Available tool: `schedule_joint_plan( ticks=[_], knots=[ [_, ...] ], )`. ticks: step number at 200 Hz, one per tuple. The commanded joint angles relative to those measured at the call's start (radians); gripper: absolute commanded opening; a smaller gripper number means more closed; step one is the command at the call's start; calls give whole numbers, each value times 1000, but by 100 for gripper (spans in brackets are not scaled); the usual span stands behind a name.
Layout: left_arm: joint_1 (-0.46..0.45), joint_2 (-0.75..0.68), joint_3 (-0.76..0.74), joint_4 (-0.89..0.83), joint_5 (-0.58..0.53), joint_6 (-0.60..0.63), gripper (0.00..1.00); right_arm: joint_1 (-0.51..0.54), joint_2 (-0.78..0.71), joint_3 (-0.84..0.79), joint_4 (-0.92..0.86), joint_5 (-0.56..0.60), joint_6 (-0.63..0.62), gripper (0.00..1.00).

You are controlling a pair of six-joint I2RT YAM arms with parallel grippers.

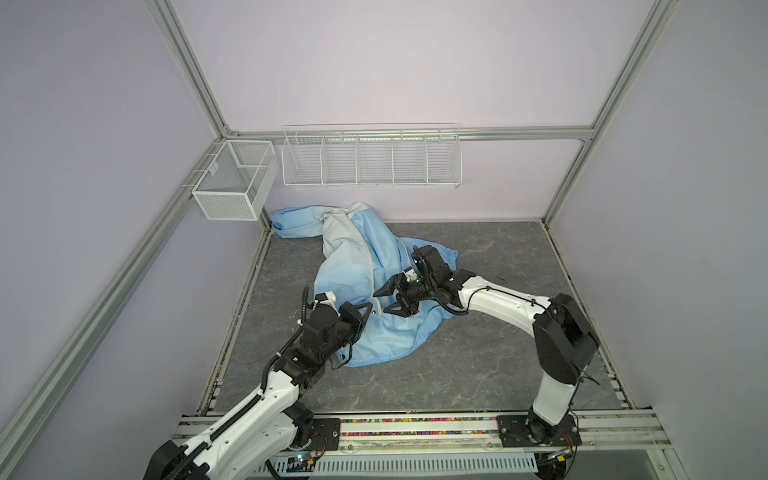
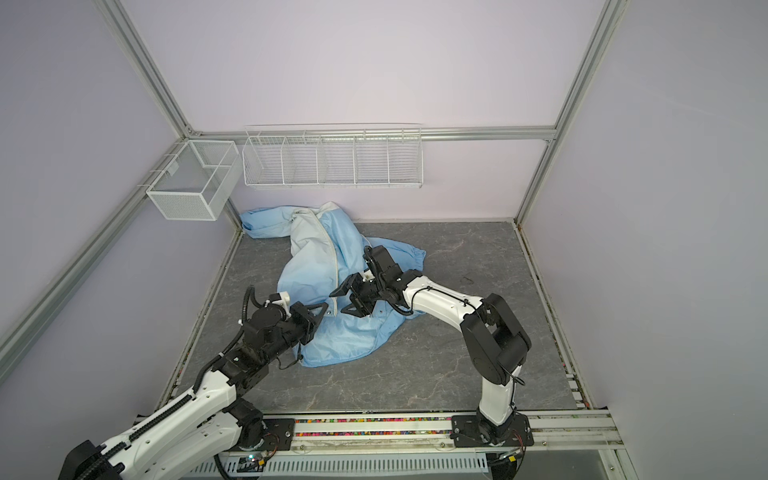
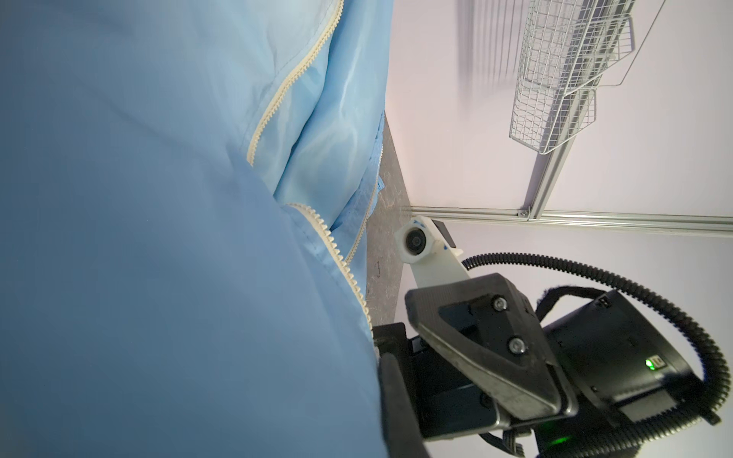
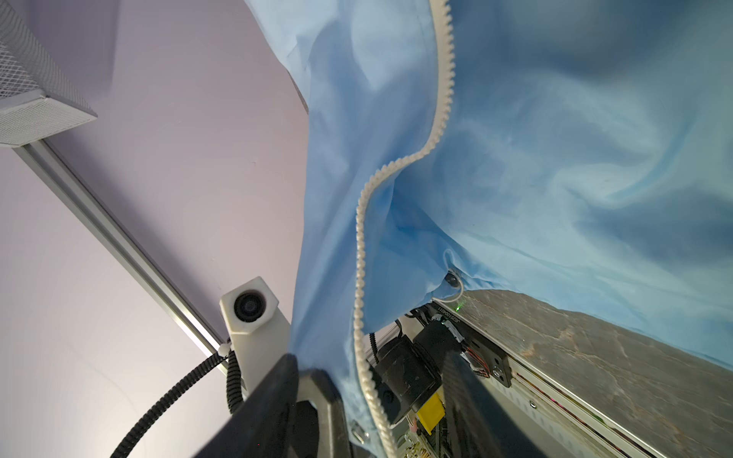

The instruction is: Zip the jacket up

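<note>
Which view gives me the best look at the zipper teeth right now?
The right wrist view: the zipper teeth run close and sharp along the jacket edge, each tooth distinct. The left wrist view shows two shorter stretches of teeth. In both top views the zipper is only a thin pale line.

Soft, even light filled my cell, with faint shadows under the wire rack (image 1: pixel 371 158). Both top views bent the frame rails (image 1: pixel 191 66) toward their edges. In my left wrist view the nearest jacket (image 3: pixel 158 317) fabric was slightly blurred.
</note>
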Motion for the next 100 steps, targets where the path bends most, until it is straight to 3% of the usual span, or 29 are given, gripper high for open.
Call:
schedule_joint_plan(
  ticks=[1, 83, 92, 100],
  knots=[
    [1, -3, 34, 44, 0, -11, 0, 7, 22, 21, 61, -17, 42, 46],
    [1, -97, -11, -13, -18, -41, 0, 4, 56, 30, 148, -52, 70, 10],
    [1, -113, -14, -30, -19, -45, 15, 1, 54, 34, 138, -57, 61, 7],
    [1, -125, -16, -48, -16, -47, 35, -2, 54, 38, 126, -61, 12, 7]
  ],
)
